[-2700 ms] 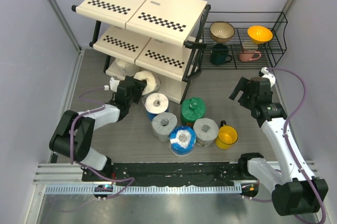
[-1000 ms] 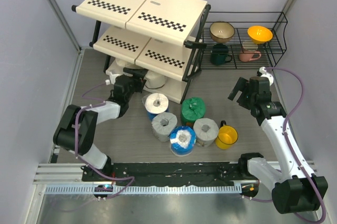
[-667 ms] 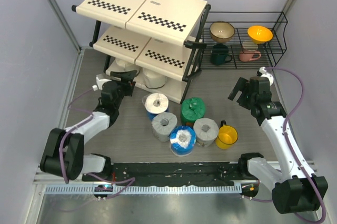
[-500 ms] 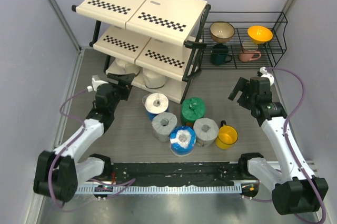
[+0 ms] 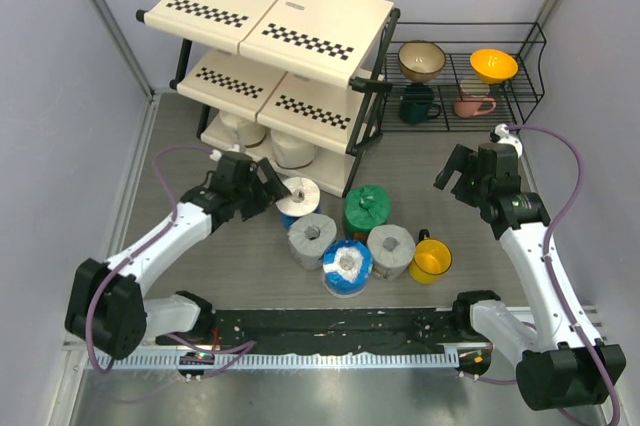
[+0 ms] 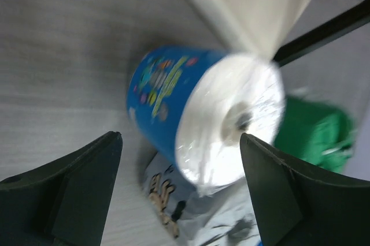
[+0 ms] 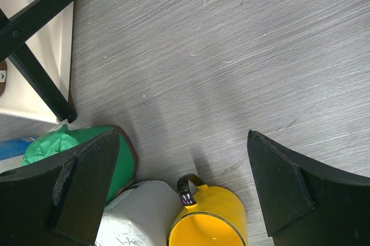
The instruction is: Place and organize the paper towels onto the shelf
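1. The left arm reaches from its base at the near left corner across the table, forward and to the right, and its forearm lies low over the surface.
2. The left gripper (image 6: 179, 137) has its fingers (image 6: 75, 182) wide apart. They are still short of a blue-and-white roll (image 5: 298, 196), off its left side and not around it.
3. This roll is on the table just in front of the shelf (image 5: 270, 16), near its right front leg. From above, its white end face looks upward, so its long axis is about upright. I cannot tell if it leans a little.
4. Two cream rolls (image 5: 238, 129) sit side by side on the lowest tier of the shelf, half hidden under the middle panels.
5. Nearer to the arms four more rolls stand close together, all with the ends upward: the left grey roll (image 5: 312, 238), a second blue-and-white roll (image 5: 347, 266), the green roll (image 5: 367, 211) with its twisted top up, and the right grey roll (image 5: 391, 249).
6. A yellow mug (image 5: 432, 261) stands just to the right of the right grey roll.
7. The right arm rises from its base at the near right and bends to the left, well apart from the rolls.
8. The right gripper (image 7: 185, 135) hangs above bare table with the fingers spread wide and nothing between them.
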Controlling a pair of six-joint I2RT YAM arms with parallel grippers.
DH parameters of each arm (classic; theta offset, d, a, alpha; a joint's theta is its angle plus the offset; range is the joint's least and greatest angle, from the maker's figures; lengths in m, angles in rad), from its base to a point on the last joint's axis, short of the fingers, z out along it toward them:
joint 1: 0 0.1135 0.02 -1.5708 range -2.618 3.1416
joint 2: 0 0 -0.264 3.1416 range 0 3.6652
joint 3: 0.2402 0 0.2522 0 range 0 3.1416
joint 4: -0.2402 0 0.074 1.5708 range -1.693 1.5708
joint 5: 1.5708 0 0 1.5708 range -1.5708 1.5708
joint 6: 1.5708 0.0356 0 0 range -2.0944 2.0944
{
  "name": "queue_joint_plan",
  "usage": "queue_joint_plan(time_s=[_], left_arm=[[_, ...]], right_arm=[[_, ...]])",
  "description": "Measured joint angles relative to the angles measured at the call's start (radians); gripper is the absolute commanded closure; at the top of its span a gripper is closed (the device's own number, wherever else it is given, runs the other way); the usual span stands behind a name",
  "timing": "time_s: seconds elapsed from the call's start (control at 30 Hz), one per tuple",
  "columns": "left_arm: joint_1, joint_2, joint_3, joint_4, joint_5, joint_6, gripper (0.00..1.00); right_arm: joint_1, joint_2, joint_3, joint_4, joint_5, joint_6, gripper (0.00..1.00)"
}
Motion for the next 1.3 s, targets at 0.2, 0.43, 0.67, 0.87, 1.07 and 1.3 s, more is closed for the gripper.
queue_joint_plan(time_s=[0.2, 0.43, 0.67, 0.87, 1.07, 1.3], left_arm=[[-0.101, 0.075, 0.000, -0.072, -0.016, 0.046, 0.12], [-0.108, 0.085, 0.000, -0.059, -0.040, 0.049, 0.11], [-0.110, 0.095, -0.005, -0.016, -0.045, 0.034, 0.11], [-0.110, 0.060, -0.029, 0.014, -0.046, 0.018, 0.11], [-0.110, 0.038, -0.035, 0.059, -0.047, 0.005, 0.11], [-0.110, 0.125, -0.014, 0.067, -0.064, -0.003, 0.14]], right_arm=[[0.000, -0.009, 0.011, -0.012, 0.001, -0.010, 0.03], [0.000, -0.009, 0.020, -0.019, 0.001, -0.015, 0.03], [0.000, -0.009, 0.023, -0.030, 0.001, -0.019, 0.03], [0.000, -0.009, 0.023, -0.034, 0.002, -0.019, 0.03], [0.000, -0.009, 0.023, -0.035, 0.003, -0.019, 0.03], [0.000, -0.008, 0.023, -0.035, 0.006, -0.022, 0.03]])
